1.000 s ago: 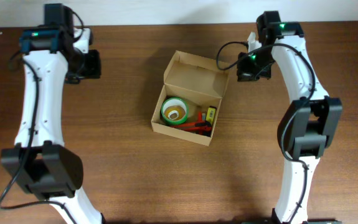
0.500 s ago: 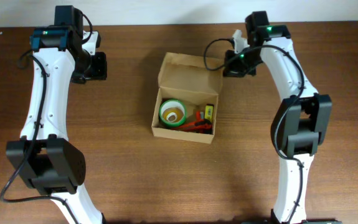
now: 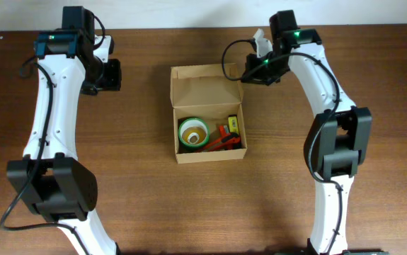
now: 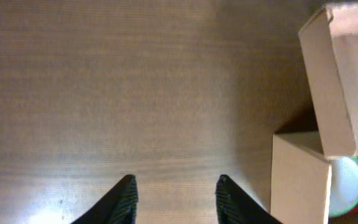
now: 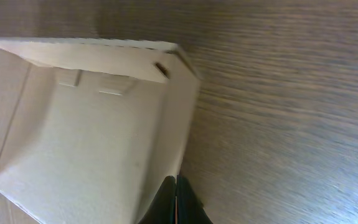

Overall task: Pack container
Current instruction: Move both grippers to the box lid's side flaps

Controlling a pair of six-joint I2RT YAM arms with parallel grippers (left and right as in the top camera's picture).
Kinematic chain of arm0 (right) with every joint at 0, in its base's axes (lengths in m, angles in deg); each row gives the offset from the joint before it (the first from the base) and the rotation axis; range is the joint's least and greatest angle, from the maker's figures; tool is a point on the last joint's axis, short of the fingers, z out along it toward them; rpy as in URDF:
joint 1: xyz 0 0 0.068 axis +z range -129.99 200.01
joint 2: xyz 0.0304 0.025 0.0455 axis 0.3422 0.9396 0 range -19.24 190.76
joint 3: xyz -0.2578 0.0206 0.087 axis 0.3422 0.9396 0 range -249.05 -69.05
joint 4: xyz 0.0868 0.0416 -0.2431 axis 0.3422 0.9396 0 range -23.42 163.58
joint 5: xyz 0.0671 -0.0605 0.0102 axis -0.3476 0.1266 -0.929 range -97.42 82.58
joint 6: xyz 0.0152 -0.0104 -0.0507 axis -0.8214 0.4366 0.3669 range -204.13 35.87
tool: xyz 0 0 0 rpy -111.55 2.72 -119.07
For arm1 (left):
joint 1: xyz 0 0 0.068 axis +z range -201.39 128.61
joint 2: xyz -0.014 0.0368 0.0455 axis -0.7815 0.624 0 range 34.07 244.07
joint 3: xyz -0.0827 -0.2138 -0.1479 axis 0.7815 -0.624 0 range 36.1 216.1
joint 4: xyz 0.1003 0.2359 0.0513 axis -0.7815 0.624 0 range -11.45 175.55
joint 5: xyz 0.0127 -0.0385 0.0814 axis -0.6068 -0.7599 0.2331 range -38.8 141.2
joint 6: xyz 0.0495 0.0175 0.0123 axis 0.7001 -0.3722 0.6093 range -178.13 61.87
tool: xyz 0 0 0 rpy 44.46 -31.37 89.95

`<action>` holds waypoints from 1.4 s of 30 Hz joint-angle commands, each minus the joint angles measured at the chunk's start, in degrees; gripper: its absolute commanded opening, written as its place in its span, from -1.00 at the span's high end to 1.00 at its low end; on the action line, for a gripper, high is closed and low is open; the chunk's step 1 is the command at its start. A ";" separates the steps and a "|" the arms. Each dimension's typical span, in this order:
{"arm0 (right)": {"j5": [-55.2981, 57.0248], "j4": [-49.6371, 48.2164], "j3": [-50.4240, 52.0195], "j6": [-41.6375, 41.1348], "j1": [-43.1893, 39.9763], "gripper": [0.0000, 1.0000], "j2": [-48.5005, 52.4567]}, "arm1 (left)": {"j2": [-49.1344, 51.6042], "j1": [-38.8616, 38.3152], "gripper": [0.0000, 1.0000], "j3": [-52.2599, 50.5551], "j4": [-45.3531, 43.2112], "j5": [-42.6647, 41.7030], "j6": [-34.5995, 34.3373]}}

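Overhead: the container (image 3: 210,156) sits on the brown table (image 3: 139,184) midway between the two arms, its hinged lid (image 3: 204,85) raised at the far side. Inside lie a green-rimmed tape roll (image 3: 194,133), a red item (image 3: 221,139) and a small yellow-and-black item (image 3: 233,126). The left gripper (image 3: 111,74) hangs well apart from the box, off to its far left. The right gripper (image 3: 248,74) is at the lid's right-hand far corner, touching or just beside it; this view does not settle which.

Left wrist: the left gripper (image 4: 175,194) has its two dark fingers (image 4: 124,198) spread, with only bare wood between them. The box wall (image 4: 300,180) and open lid (image 4: 331,87) stand at the right edge of the view, clear of both fingers, and a sliver of the tape roll (image 4: 347,193) shows behind the wall.

Right wrist: the right gripper (image 5: 175,199) has its fingertips pressed together into one narrow point. That point meets the lower edge of the lid's side flap (image 5: 172,124) — whether a thin edge of card is caught between them cannot be told. The pale inner face of the lid (image 5: 98,143) fills the left half of the view, with wood grain to the right.
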 commanded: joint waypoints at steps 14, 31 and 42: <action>-7.65 6.03 -1.16 10.82 -6.58 0.93 0.76 | 23.74 -0.07 0.97 -0.20 -8.72 -44.04 -1.86; -32.26 7.61 -1.18 13.90 -9.70 0.93 12.00 | 26.49 -0.09 0.97 -0.20 -14.36 -55.89 0.74; -35.23 4.92 -1.18 14.05 -7.45 0.93 13.20 | 29.53 -0.15 0.97 -0.20 -15.43 -59.41 0.09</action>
